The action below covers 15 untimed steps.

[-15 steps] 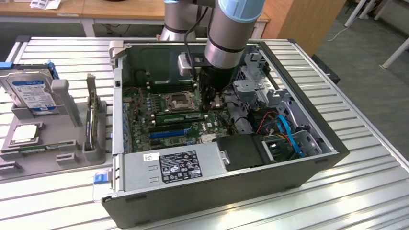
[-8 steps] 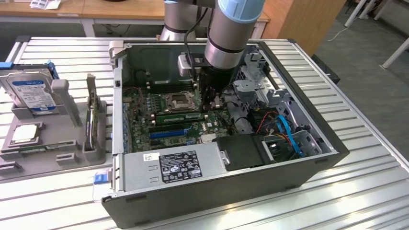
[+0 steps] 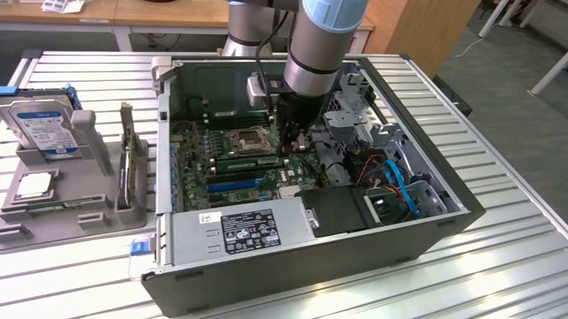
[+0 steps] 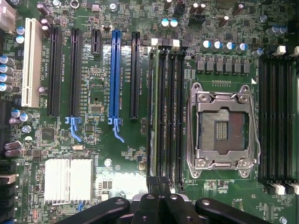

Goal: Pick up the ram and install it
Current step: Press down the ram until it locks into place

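Exterior view looks down from afar; wrist view hovers close over shared motherboard [image 3: 239,156].

Metal, plastic and circuit board, mostly matt

The ribbed silver metal counter [image 3: 497,226] shines dully; the dark grey computer case [image 3: 293,272] looks matt painted metal. The green motherboard [image 4: 117,154] has a smooth, slightly glossy lacquer, its finned aluminium heatsink [image 4: 69,179] bright, the steel processor socket frame [image 4: 223,128] polished, the long black memory slots [image 4: 167,112] plastic.
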### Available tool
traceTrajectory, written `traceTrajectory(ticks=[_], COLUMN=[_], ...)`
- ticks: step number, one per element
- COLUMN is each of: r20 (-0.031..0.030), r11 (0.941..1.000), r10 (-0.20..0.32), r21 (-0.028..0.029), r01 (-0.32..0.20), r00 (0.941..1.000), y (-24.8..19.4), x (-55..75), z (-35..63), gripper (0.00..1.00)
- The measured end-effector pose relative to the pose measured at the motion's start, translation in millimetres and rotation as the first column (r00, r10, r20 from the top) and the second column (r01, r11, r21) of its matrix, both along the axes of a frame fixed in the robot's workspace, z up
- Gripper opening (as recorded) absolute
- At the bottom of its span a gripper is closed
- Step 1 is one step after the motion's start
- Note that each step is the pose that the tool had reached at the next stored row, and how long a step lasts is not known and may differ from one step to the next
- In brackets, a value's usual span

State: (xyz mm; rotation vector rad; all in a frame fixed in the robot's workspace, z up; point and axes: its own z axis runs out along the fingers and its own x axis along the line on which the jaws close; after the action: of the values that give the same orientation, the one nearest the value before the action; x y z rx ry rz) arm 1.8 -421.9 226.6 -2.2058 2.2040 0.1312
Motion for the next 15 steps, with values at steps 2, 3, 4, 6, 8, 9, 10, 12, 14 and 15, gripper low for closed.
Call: traceTrajectory(ticks=[2,3,4,6,8,9,10,12,14,15], r20=[-0.0001,0.0000,0.0000,0.0001,0.0000,0.0000,0.0000,0.0000,0.0000,0.0000], r11=[1.0000,1.0000,1.0000,1.0000,1.0000,1.0000,1.0000,1.0000,1.0000,1.0000], r10=[0.000,0.000,0.000,0.000,0.000,0.000,0.000,0.000,0.000,0.000], r21=[-0.0001,-0.0001,0.0000,0.0003,0.0000,0.0000,-0.0001,-0.0002,-0.0001,0.0000], r01=[0.000,0.000,0.000,0.000,0.000,0.000,0.000,0.000,0.000,0.000], r00=[1.0000,1.0000,1.0000,1.0000,1.0000,1.0000,1.0000,1.0000,1.0000,1.0000], y=[0.0,0.0,0.0,0.0,0.0,0.0,0.0,0.0,0.0,0.0], x=[0.0,0.0,0.0,0.0,0.0,0.0,0.0,0.0,0.0,0.0], z=[-0.2,-0.2,-0.2,-0.7,-1.0,-1.3,-1.4,-1.5,-1.6,-1.6], gripper=[0.10,0.10,0.10,0.10,0.10,0.10,0.10,0.10,0.10,0.10])
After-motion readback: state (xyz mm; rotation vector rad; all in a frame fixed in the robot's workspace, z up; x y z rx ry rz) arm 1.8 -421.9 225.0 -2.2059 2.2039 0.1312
